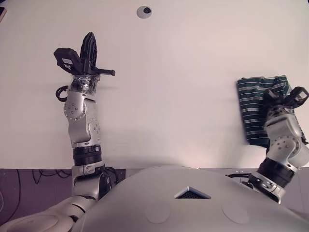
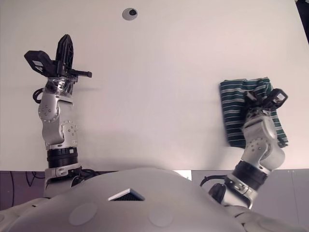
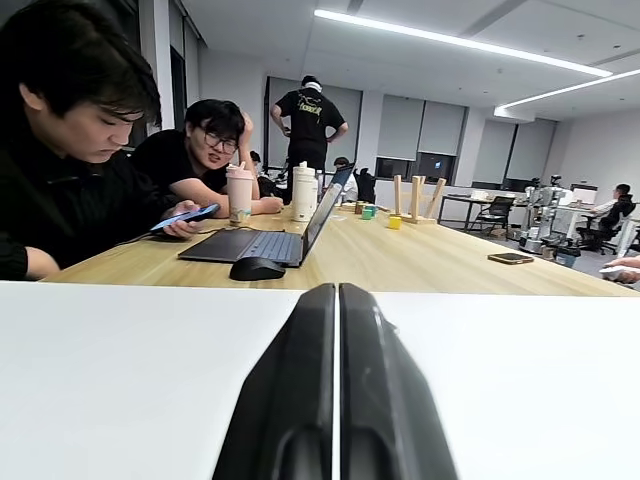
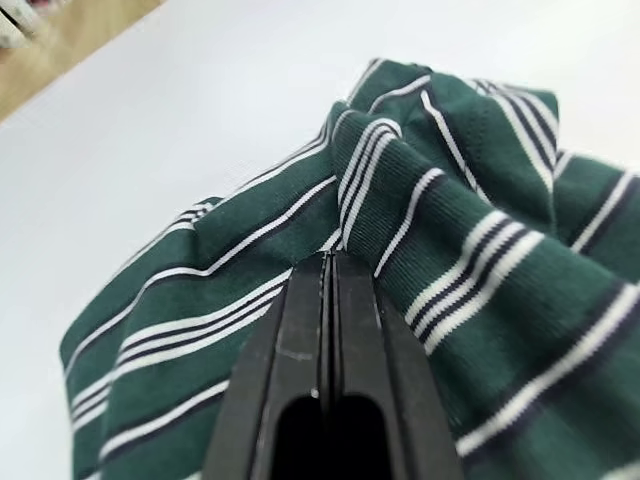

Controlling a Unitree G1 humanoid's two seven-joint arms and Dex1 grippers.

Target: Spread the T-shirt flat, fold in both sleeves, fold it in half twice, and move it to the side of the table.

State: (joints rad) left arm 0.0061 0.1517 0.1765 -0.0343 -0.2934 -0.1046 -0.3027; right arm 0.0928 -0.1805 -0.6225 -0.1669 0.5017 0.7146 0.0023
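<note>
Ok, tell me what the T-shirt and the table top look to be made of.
T-shirt: soft knit fabric, probably cotton or a blend. Fine ribs show on its surface and it bunches in folds. The finish is matte, green with white and dark stripes.
Table top: smooth, hard white sheet, likely laminate or painted board. The sheen is even and low, with no grain visible.

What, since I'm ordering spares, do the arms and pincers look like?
The left arm and right arm are silver-grey jointed shells with black collars. A black cable loops at the left wrist. The left pincer and right pincer have tapering black fingers.
</note>
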